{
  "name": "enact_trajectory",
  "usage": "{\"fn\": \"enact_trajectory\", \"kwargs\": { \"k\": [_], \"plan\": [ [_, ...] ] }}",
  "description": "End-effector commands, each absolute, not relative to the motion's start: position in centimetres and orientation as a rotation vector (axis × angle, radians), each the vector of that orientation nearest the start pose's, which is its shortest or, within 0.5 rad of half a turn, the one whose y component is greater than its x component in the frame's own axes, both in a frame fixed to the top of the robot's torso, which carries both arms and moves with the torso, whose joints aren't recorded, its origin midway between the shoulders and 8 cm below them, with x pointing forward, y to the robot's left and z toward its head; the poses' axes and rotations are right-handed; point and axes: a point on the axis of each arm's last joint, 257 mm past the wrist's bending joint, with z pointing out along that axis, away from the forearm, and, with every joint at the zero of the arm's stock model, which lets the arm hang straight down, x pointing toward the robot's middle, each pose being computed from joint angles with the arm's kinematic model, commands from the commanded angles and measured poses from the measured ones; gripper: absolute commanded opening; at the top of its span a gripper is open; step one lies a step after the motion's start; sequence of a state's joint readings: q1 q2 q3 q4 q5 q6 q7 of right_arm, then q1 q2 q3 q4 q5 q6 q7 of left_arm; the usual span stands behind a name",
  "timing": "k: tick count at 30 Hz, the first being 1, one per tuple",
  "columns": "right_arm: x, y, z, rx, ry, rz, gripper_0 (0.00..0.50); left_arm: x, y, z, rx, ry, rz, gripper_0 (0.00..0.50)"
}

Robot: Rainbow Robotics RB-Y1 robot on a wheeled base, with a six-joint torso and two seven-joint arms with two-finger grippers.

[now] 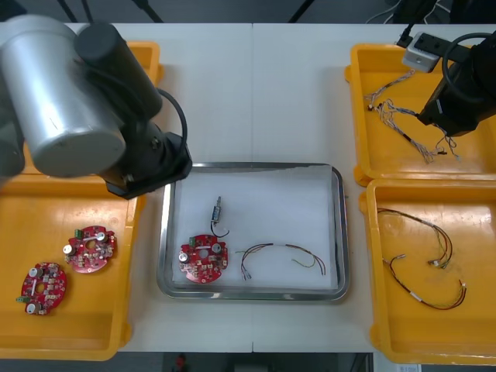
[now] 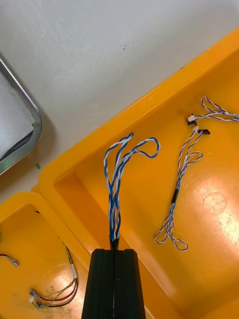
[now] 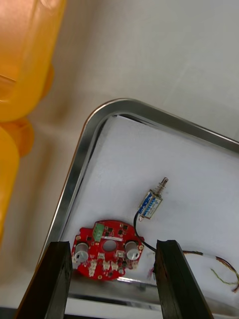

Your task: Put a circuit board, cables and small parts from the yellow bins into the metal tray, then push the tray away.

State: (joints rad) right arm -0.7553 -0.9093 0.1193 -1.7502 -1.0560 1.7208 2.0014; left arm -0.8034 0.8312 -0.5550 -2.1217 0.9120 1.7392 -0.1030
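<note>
- Blue and white twisted cable (image 2: 119, 174) is sitting pinched at its middle in the right gripper (image 2: 114, 248). The black fingers are pressing together on it with barely a gap. Its loops are reaching out over the far right yellow bin (image 2: 144, 219), seemingly clear of the floor, though the angle is leaving that unsure.
- More blue and white cables (image 2: 181, 194) are lying loose in that same bin, beside the held one and apart from it.
- Between the bins the metal tray (image 1: 339, 232) is sitting white inside. It is already holding a red circuit board (image 1: 203, 260) by its near-left corner and a small metal part (image 1: 218, 210) with a black lead just beyond the board. A red and yellow cable (image 1: 279, 254) is lying beside the board, toward the middle.
- So the loading is looking well advanced: a board, a part and one cable are in. The pinched cable is the piece under way, needing a carry across to the tray and a release.
- Pushing the tray away is not yet done.
- Over the tray's far-left corner the left gripper (image 3: 112, 243) is hovering with its fingers spread wide and holding nothing, the board lying toward the tray's near side.
- Two spare circuit boards (image 1: 91, 248) are resting in the near left yellow bin (image 1: 77, 333), and thin cables (image 1: 422, 263) in the near right yellow bin (image 1: 403, 325).
</note>
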Motion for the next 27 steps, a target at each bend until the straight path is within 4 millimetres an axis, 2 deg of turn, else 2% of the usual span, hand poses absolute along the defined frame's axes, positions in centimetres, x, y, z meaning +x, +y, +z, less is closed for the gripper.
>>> {"fn": "enact_trajectory", "kwargs": {
  "k": [1, 3, 4, 6, 7, 12, 14, 19, 27],
  "plan": [
    [49.7, -26.6, -7.9, -1.215, 2.288, -0.121, 0.000, 44.5, 17.8, -8.7, -0.614, 2.557, -0.289, 0.488],
    [49.7, -26.6, -7.9, -1.215, 2.288, -0.121, 0.000, 44.8, 18.9, -7.7, -0.648, 2.555, -0.297, 0.487],
    [49.4, -26.6, -10.3, -1.207, 2.327, -0.083, 0.000, 45.1, 19.5, -7.2, -0.657, 2.559, -0.299, 0.488],
    [49.4, -26.6, -10.4, -1.205, 2.329, -0.079, 0.000, 45.4, 20.7, -6.6, -0.650, 2.562, -0.287, 0.488],
    [49.8, -26.5, -9.8, -1.204, 2.308, -0.084, 0.000, 45.6, 21.5, -6.4, -0.643, 2.565, -0.271, 0.488],
    [50.2, -25.5, -9.6, -1.238, 2.269, -0.073, 0.000, 46.8, 25.0, -6.2, -0.612, 2.573, -0.182, 0.489],
    [50.0, -24.6, -9.7, -1.279, 2.259, -0.073, 0.000, 47.5, 26.7, -6.2, -0.592, 2.573, -0.133, 0.488],
    [49.7, -22.4, -9.8, -1.384, 2.228, -0.082, 0.000, 49.0, 29.6, -6.1, -0.548, 2.561, -0.066, 0.488],
    [47.6, -17.7, -10.0, -1.568, 2.157, 0.012, 0.000, 51.8, 33.8, -5.8, -0.493, 2.528, -0.001, 0.493]
  ]
}}
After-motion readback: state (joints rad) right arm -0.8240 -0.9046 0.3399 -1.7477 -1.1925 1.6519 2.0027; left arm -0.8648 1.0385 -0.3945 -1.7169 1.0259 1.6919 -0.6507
